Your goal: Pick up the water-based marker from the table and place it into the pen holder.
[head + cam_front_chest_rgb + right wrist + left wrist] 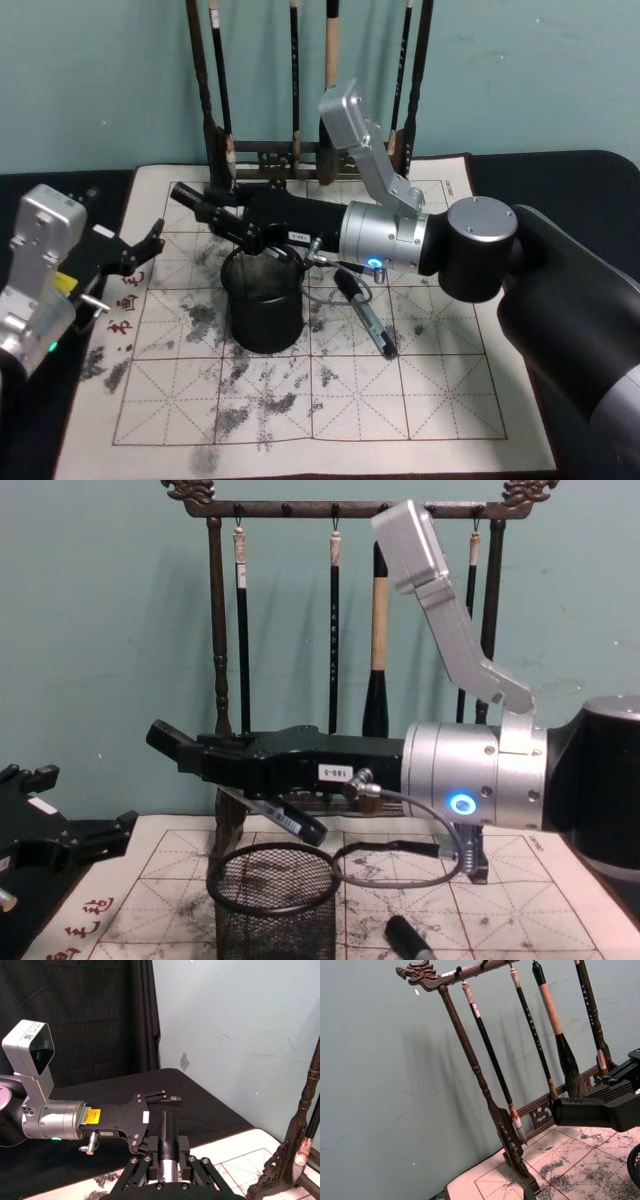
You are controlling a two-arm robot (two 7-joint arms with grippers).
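- The right gripper (228, 215) has its fingers closed on the water-based marker (188, 196). In the right wrist view its pads (150, 1146) press on either side of the barrel.
- The marker lies tilted in that grip, sloping down to the right. Its black rounded end sticks out to the left beyond the fingertips.
- The marker is held in the air above the pen holder (265, 320), clear of the rim. Its free end reaches past the holder's left side.
- The pen holder stands upright on the mat (420, 400), left of the mat's middle. The mat covers most of the dark table (585, 170).
- A second dark pen (368, 318) lies flat on the mat just right of the holder, not touching it.
- The right arm (480, 250) reaches in from the right and across the mat, with its wrist to the right of the holder.
- The left gripper (140, 255) has its fingers spread with nothing between them. It hangs over the mat's left edge, well apart from the holder.
- A brush rack (215, 630) hung with brushes (378, 640) stands at the mat's far edge.
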